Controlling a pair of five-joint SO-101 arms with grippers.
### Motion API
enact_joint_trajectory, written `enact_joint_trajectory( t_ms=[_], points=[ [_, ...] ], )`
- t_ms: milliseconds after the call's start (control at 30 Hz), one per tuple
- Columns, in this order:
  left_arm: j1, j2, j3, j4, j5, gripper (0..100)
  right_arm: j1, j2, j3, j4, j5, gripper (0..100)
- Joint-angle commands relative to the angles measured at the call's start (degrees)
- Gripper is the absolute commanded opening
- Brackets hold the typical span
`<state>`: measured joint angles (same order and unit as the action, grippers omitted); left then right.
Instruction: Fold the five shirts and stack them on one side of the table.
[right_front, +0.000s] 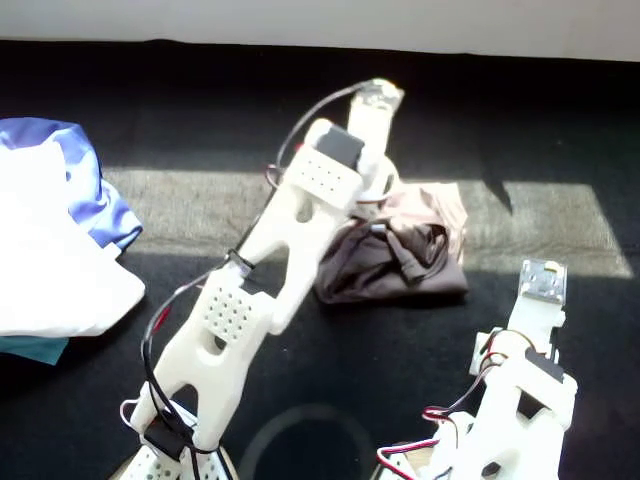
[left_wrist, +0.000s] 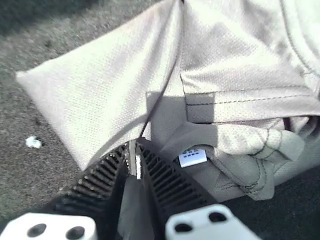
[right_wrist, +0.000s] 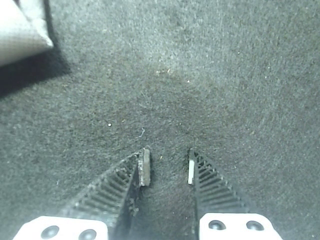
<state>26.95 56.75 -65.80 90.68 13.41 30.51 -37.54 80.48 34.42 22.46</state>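
A pinkish-grey shirt (right_front: 410, 255) lies crumpled near the table's middle, partly in a band of sunlight. My left gripper (right_front: 384, 200) is at the shirt's far left edge. In the left wrist view the left gripper (left_wrist: 135, 157) is shut on a fold of the shirt (left_wrist: 100, 95), with cloth pinched between the fingers. Beside the pinch, a small white label (left_wrist: 192, 157) shows. My right gripper (right_front: 542, 278) hangs over bare table to the right of the shirt. The right gripper (right_wrist: 167, 170) is open with nothing between its fingers, and a corner of the shirt (right_wrist: 20, 35) shows farther off.
At the left edge of the black-covered table (right_front: 330, 350) is a pile of shirts: a white one (right_front: 50, 260) on top, a blue one (right_front: 95, 185) behind and a teal one (right_front: 35, 348) beneath. A white wall runs along the back.
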Motion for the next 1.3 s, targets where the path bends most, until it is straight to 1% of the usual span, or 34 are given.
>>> enact_joint_trajectory(
  t_ms=[0,100,267,333,500,633,767,867,933,1133,1267],
  points=[
    [4.53,-0.04,-0.66,0.62,0.44,1,0.40,-0.04,1.27,-0.92,0.62,13.8],
    [8.57,-0.40,-0.92,2.37,0.26,1,0.40,-0.04,1.27,-0.92,0.62,13.8],
    [15.16,-1.45,-4.79,10.02,0.18,1,0.40,-0.04,1.27,-0.92,0.62,13.8],
    [16.66,-2.24,-5.05,10.29,0.18,1,0.40,-0.04,1.27,-0.92,0.62,13.8],
    [18.07,-8.13,-5.14,10.29,0.00,1,0.40,-0.04,1.27,-0.92,0.62,13.8],
    [15.69,-12.53,-5.14,10.11,0.00,1,0.48,-0.04,1.27,-0.92,0.62,13.8],
    [11.30,-11.82,-3.91,4.22,0.26,1,0.48,-0.04,1.27,-0.92,0.62,13.8],
    [8.66,-7.78,-1.80,-2.20,0.09,1,0.48,-0.04,1.27,-0.92,0.62,13.8],
    [7.16,-4.62,-1.71,-3.96,0.09,1,0.48,-0.04,1.27,-0.92,0.62,13.8],
    [6.73,1.27,-2.07,-6.33,0.09,1,0.48,-0.04,1.27,-0.92,0.62,13.8],
    [7.16,1.98,-2.07,-12.04,0.09,1,0.48,-0.04,1.27,-0.92,0.62,13.8]
  ],
)
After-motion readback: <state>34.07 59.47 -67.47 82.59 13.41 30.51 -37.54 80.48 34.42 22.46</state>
